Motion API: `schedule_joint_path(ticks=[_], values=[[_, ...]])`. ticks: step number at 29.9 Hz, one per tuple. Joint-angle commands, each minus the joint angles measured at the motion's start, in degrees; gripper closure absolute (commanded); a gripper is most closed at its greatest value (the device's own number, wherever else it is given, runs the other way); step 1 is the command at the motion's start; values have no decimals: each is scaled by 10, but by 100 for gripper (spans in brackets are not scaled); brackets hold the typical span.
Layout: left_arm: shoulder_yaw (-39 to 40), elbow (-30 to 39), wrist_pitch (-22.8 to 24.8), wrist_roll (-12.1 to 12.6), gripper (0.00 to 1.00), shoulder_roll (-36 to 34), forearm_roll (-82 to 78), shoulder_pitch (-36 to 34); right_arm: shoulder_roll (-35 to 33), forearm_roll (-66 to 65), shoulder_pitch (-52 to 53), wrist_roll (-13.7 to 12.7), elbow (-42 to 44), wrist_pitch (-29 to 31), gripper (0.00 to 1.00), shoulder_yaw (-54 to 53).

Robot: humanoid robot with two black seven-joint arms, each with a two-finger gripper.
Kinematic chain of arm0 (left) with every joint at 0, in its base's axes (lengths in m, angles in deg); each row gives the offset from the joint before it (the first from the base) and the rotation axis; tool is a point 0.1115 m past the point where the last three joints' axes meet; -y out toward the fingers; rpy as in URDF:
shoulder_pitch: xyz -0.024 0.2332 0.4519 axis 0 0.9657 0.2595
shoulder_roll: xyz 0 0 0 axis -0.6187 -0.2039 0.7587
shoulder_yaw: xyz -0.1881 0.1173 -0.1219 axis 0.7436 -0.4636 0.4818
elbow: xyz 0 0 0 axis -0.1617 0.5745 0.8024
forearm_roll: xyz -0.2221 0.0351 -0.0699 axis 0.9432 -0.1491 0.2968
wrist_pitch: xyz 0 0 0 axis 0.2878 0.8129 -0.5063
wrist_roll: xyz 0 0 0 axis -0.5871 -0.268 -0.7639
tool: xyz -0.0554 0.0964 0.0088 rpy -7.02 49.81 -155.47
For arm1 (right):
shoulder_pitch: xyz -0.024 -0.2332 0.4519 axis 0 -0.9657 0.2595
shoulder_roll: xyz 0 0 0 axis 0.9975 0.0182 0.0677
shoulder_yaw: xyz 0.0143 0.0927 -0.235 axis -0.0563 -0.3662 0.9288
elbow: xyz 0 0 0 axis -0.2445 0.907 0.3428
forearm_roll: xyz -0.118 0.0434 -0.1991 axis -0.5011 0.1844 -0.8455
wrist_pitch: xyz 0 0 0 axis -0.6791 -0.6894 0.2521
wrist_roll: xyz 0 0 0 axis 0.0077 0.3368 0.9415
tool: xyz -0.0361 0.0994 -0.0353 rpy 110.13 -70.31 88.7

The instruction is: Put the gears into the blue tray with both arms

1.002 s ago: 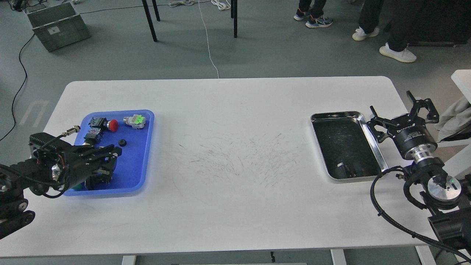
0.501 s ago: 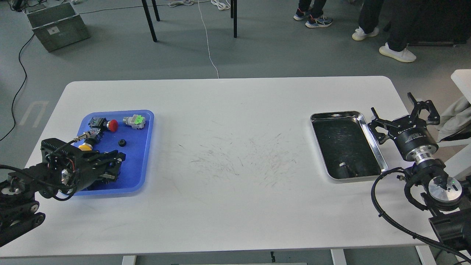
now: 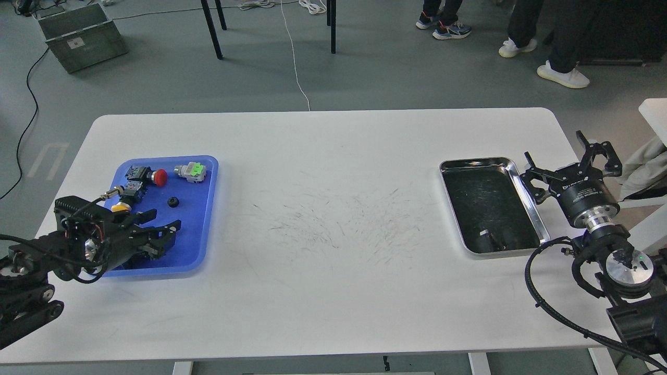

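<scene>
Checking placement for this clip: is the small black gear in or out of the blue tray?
In. The gear lies on the floor of the blue tray, inside its rim, right of the yellow-capped switch.

White worktop (image 3: 333, 291), scuffed at centre. Steel tray (image 3: 527, 203) at right, dark inside. Red-cap (image 3: 160, 177), green-cap (image 3: 194, 170), yellow-cap (image 3: 121, 207) push-buttons at left. Green crate (image 3: 82, 35) on floor.

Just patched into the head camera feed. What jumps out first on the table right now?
The blue tray at the table's left, holding red, green and yellow push-buttons and one small black gear, with the left gripper over its near end. At the right, a steel tray with the open right gripper beside it.
</scene>
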Motion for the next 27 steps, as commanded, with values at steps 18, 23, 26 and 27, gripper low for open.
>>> schedule_joint_path(ticks=[18,23,26,27], values=[[131,25,28,3,2,8,419,-152,0,0,19,-4,-8,0,2,22],[131,14,55,3,2,38,563,-165,0,0,20,-4,-9,0,2,22],[137,-11,69,0,2,55,625,-166,-2,0,22,-4,-9,0,2,22],[144,-17,73,0,2,61,640,-166,-3,0,24,-4,-9,0,2,22]])
